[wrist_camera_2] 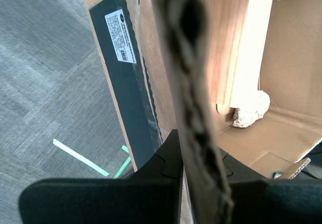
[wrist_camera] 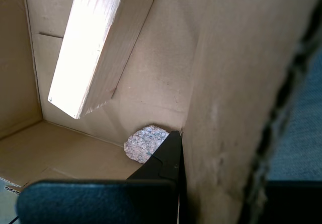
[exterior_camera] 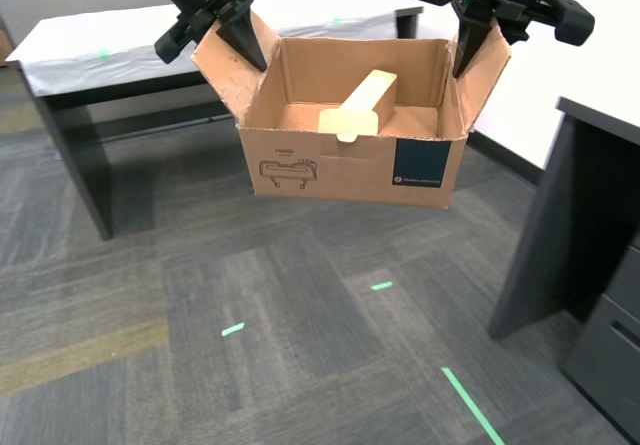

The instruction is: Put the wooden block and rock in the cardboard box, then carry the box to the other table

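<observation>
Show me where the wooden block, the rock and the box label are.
wooden block [wrist_camera: 93, 43], first wrist view, on its broad lit face
rock [wrist_camera_2: 250, 112], second wrist view, on its middle
box label [exterior_camera: 421, 164], exterior view, on its dark green field

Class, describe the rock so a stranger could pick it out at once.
Find the cardboard box held above the carpet. Inside lies a long wooden block; the rock sits on the box floor near it. It is small, lumpy and speckled grey, unlike the smooth pale block.

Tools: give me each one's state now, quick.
First tool: shut on a side flap of the box.
Second tool: shut on the box's other side flap, the one by the dark label.
</observation>
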Controlling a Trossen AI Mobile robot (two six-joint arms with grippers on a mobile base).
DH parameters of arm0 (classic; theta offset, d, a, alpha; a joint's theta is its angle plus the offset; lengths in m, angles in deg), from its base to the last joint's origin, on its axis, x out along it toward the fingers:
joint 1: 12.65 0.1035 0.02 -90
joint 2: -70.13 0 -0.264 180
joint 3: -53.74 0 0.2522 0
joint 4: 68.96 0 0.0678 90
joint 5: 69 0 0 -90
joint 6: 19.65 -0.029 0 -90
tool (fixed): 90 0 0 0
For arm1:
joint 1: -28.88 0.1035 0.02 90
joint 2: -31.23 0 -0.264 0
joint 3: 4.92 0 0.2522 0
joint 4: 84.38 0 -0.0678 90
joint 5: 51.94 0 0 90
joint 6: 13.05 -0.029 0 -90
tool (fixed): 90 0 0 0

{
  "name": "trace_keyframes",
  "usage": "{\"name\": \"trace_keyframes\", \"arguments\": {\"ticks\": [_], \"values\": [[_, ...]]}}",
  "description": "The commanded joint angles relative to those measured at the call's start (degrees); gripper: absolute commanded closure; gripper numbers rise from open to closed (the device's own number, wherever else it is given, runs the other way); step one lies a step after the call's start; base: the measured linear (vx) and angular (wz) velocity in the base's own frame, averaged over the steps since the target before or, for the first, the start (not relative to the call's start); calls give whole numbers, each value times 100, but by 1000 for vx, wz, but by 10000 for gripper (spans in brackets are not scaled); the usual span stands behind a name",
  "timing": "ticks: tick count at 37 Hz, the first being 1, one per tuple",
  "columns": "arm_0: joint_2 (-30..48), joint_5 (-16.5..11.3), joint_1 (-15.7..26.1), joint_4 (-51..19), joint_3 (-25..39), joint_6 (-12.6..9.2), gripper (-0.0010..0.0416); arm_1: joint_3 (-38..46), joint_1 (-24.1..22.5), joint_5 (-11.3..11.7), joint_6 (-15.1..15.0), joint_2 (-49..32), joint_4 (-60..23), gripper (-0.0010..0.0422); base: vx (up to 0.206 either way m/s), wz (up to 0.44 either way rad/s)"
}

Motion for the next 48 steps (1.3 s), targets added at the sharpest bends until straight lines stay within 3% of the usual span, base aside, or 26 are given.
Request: {"name": "trace_keyframes", "arguments": {"ticks": [1,7,19,27,48], "values": [[-2,-28,15,39,7,-129,406,9,-4,-81,-50,11,39,413,151,98],[-2,-22,17,81,7,-114,406,9,-9,-81,-24,11,92,413,154,76],[-2,72,15,149,7,-31,406,9,-11,-74,310,11,262,413,153,9],[-2,76,13,177,7,83,406,9,-13,199,358,11,278,413,141,-62],[-2,76,15,52,7,286,406,9,-20,216,352,11,387,413,158,-83]]}}
